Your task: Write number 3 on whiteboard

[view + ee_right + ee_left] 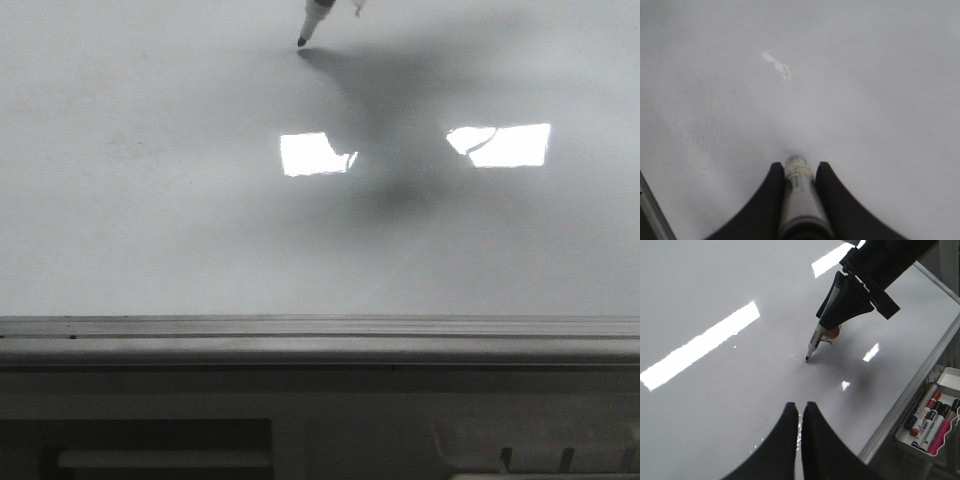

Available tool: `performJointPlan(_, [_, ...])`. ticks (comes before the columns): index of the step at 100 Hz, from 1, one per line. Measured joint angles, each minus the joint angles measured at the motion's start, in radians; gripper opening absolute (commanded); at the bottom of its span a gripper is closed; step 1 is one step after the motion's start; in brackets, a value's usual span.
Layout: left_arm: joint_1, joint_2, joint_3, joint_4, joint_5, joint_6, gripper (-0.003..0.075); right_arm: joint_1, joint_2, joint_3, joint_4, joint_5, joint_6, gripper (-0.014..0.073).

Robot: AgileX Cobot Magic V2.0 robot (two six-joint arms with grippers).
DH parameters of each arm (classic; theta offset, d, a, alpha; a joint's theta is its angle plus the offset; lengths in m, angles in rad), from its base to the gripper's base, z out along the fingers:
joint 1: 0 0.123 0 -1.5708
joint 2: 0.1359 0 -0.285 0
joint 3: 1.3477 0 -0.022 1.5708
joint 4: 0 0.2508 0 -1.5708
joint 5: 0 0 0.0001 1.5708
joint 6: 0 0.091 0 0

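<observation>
The whiteboard (pixel 150 220) is glossy and pale grey, and it fills the front view. No number 3 or other marker stroke shows on it. My right gripper (pixel 798 167) is shut on a marker (pixel 799 195), held tilted. The marker's dark tip (pixel 302 42) meets its own shadow at the far middle of the board. The left wrist view shows the same marker (pixel 816 339) with its tip (pixel 806 359) at the board surface. My left gripper (pixel 800 407) is shut and empty, hovering over the board (pixel 715 300) short of the marker.
A grey metal rail (pixel 320 345) edges the board's near side and also shows in the left wrist view (pixel 910 390). A white tray (pixel 951 377) with several spare markers hangs beyond that rail. Two bright light glares (pixel 315 153) (pixel 505 145) lie mid-board.
</observation>
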Motion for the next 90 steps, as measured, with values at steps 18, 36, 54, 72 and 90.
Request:
performJointPlan(18, [0.0,-0.012,0.054,-0.022,-0.031,0.0,-0.0021,-0.041,0.004,-0.003,0.016,0.023,0.002,-0.006])
performJointPlan(36, [0.0,-0.012,0.054,-0.026,-0.072,0.0,-0.002,-0.1,-0.007,-0.009,0.053,0.086,0.016,-0.004])
performJointPlan(54, [0.0,-0.012,0.054,-0.029,-0.081,0.0,-0.002,-0.089,-0.027,0.027,0.053,0.071,0.039,-0.004])
performJointPlan(72, [0.0,-0.012,0.054,-0.029,-0.096,0.0,-0.002,0.008,-0.002,0.095,0.07,0.002,0.045,-0.004])
performJointPlan(90, [0.0,-0.012,0.054,-0.03,-0.117,0.0,-0.0021,0.018,0.017,0.1,0.086,-0.019,0.084,-0.004])
